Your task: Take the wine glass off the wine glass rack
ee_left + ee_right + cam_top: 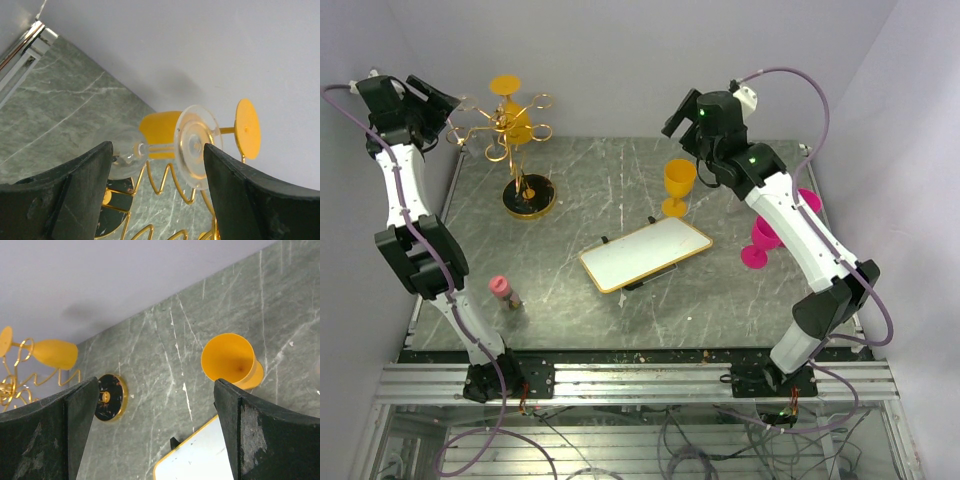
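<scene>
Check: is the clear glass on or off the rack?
On: the clear glass hangs in gold loops of the rack, left gripper open.

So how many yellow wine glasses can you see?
2. One yellow wine glass hangs base-up on the thin gold metal rack at back left; a second yellow glass stands upright on the grey marbled table, behind the white gold-rimmed tray. Others may be hidden.

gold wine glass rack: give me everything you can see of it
The thin gold wire wine glass rack stands upright at the far left of the grey marbled table on a round dark, gold-rimmed base. Curled loop arms spread from its central pole. A yellow wine glass hangs upside down from it, foot up; a clear wine glass hangs there too. The open left end effector frames that clear glass, touching nothing visibly.
</scene>
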Available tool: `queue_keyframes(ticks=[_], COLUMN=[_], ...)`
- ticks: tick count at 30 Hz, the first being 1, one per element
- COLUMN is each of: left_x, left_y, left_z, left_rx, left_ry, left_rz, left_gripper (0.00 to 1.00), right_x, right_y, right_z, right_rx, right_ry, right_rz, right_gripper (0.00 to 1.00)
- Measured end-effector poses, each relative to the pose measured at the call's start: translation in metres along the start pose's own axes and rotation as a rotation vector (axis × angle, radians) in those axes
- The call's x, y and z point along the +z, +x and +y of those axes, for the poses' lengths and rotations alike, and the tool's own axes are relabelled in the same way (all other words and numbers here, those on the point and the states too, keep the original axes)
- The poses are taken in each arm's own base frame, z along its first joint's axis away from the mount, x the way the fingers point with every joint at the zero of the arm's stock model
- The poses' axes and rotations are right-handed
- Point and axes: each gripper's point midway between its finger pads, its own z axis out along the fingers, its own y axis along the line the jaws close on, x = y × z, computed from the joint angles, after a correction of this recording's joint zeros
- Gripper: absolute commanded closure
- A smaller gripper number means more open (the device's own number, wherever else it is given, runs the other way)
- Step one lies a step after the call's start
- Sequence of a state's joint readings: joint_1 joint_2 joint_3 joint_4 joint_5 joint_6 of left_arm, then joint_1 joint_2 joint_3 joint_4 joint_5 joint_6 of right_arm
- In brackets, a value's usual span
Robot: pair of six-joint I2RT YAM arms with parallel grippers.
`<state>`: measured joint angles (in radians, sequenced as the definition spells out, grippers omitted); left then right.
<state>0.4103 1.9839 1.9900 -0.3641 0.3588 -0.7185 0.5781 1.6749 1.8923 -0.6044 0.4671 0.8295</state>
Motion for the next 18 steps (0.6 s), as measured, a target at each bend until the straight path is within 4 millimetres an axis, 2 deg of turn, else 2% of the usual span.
queue_keyframes(ticks=[4,9,12,15,18], left_x=[0.006,0.015,0.018,0.019,0.019], left_y=[-0.006,-0.012,-0.012,-0.012,-0.011], left_z=[-0.008,-0.018,-0.024,-0.026,-0.025], left_rx=[-0.004,0.003,0.015,0.022,0.027], left_ry=[0.026,0.050,0.054,0.046,0.038], left_rz=[-0.011,-0.024,-0.026,-0.027,-0.025], left_gripper=[0.25,0.43,0.49,0.64,0.67], right_x=[0.005,0.007,0.008,0.007,0.005], right_y=[0.010,0.012,0.013,0.012,0.011], right_z=[-0.008,-0.009,-0.011,-0.011,-0.013], right_rx=[-0.012,-0.011,-0.010,-0.009,-0.007], right_ry=[0.020,0.023,0.029,0.028,0.032], right_rz=[0.015,0.010,0.011,0.009,0.004], right_gripper=[0.02,0.02,0.02,0.02,0.02])
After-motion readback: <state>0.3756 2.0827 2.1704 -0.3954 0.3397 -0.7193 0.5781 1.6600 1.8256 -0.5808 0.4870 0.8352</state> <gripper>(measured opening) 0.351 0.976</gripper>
